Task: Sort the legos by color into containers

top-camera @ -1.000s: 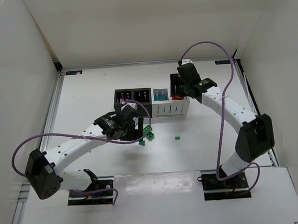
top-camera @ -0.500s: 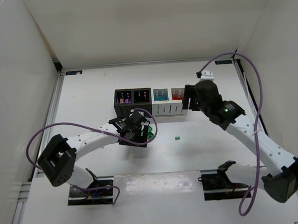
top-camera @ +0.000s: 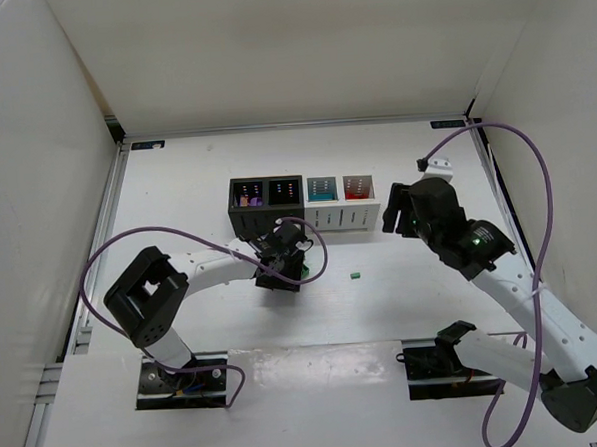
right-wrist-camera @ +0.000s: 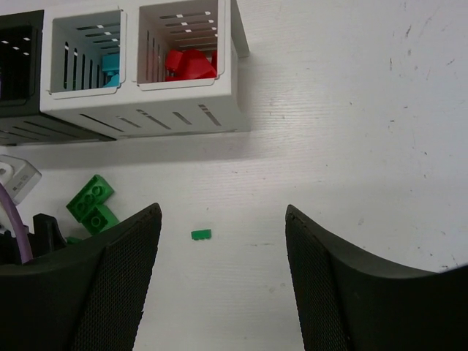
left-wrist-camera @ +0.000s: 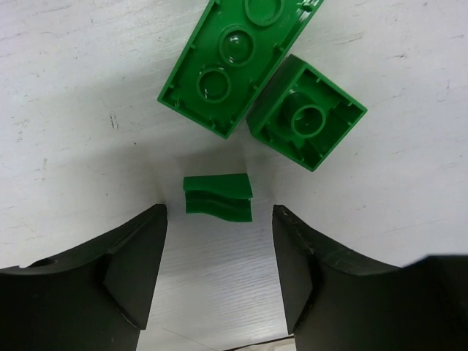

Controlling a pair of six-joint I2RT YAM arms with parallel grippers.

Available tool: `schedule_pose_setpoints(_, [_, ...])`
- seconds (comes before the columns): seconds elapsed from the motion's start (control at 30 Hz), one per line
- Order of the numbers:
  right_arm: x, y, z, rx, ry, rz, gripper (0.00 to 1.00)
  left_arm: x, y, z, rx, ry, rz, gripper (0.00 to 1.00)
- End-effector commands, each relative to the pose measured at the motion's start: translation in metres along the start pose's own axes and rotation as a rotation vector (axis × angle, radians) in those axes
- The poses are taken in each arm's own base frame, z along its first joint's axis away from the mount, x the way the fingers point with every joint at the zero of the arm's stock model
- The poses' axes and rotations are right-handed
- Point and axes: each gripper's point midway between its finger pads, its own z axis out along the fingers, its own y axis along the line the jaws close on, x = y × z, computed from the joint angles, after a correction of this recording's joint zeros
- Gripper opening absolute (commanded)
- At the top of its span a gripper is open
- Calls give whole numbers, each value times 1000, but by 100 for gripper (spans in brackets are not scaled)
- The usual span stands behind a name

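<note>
Your left gripper [left-wrist-camera: 219,228] is hanging low over the desk [left-wrist-camera: 80,95] with its jaws partway apart and nothing in them. A small green piece [left-wrist-camera: 217,197] is lying right between the two black fingertips [left-wrist-camera: 142,241], with a thin strip of bare desk showing on each side, so neither one is touching it. That piece is looking thin and flat, with a wavy groove along its edge. Just beyond it, a long green brick [left-wrist-camera: 234,62] is lying upside down and showing its round sockets, and a square green brick [left-wrist-camera: 307,113], also underside up, is touching its side. All three are glossy moulded plastic, and the desk under them is matt white and finely scratched. Over on your right, the right gripper [right-wrist-camera: 223,216] is hovering wide open and empty. Its curved black fingers [right-wrist-camera: 117,292] are showing a fine mesh texture. A lone green piece [right-wrist-camera: 201,234] is sitting on the desk below the gap, towards the left finger. The containers [right-wrist-camera: 175,113] are standing farther off, with slotted walls. The two you are seeing best here are white: red legos [right-wrist-camera: 191,64] are resting in the end one and a teal lego [right-wrist-camera: 110,64] in its neighbour. From above, the two black bins [top-camera: 266,213] are finishing the row, just beyond your left gripper.
</note>
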Motion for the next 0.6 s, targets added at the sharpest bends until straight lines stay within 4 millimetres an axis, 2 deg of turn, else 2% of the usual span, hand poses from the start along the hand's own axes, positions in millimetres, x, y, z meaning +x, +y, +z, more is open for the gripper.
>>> schedule_pose_setpoints(0.0, [0,-10,-4,31,-18,32,72,2,-4,6,13,3,-11,68])
schedule_pose_setpoints(0.1, [1,-10,-5,29,-21,32,72,3,-4,8,9,8,-13,67])
schedule_pose_setpoints(0.27, [2,-12,-6,30,-22,36,72,1,-4,11,-2,8,-17,57])
schedule_pose_setpoints(0.57, [13,-9,-6,24,2,36,72,-3,-4,8,-12,1,-17,46])
